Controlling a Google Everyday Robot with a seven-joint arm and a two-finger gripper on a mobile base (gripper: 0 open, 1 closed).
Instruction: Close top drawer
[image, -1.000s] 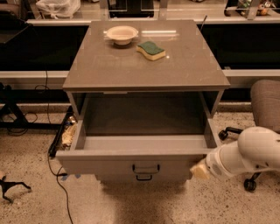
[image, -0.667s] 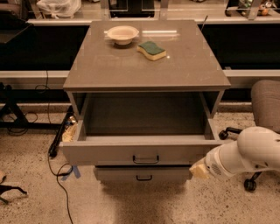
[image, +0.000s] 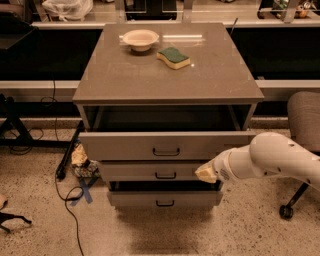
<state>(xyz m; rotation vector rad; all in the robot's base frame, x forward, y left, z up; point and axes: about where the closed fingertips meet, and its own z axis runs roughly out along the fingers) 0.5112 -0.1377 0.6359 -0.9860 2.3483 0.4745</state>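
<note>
Closing of the wide grey-brown top drawer with the flat front panel (image: 125, 145), uppermost of 3 in the grey-brown cabinet (image: 165, 80); judged well along, not yet finished. Sits partly out, proud of the cabinet top's front edge, with a dark strip of interior showing behind the panel.

To finish well: press flat on the front panel and drive straight back along the runners, as close to the small dark wire handle (image: 166, 151) as reach allows. Pushing at the right end alone risks skewing the box and jamming it. Slow near the end, to spare the cream bowl (image: 140, 39) and green-and-yellow sponge (image: 173, 57) on top a jolt.

Reaching in low from the right with the thick white arm (image: 280, 157), forearm nearly level. Pale tan-tipped gripper (image: 206, 173) just under the top drawer's lower right corner, over the right end of the grey-brown middle drawer (image: 130, 171). Touching either front or not: cannot tell. Open or closed: cannot tell either.
</note>
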